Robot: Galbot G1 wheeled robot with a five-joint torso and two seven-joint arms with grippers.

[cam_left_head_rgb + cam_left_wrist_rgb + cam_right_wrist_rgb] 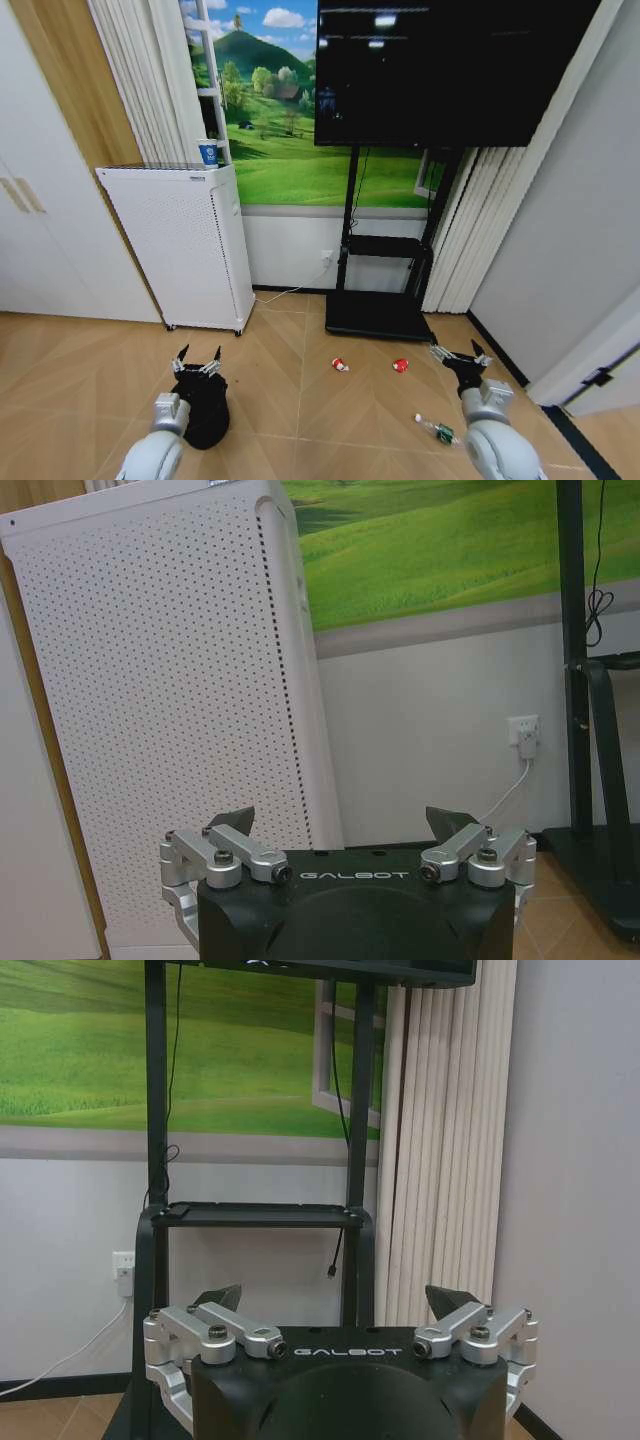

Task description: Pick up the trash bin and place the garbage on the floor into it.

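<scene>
My left gripper (198, 361) hung wide above the trash bin (205, 408) (right gripper (459, 354) likewise wide); a careless descent risked toppling it.

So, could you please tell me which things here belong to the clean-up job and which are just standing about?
Job: small black mesh trash bin; two red-and-white crumpled scraps; clear plastic bottle with green label.

Standing about: tall white perforated appliance; blue-and-white cup; black screen on a stand.

Small black round mesh-walled trash bin (205, 410) upright on wood floor. Two red-and-white crumpled scraps (340, 365) (400, 365) near each other; clear plastic bottle (green label) (437, 430) lying flat.
</scene>
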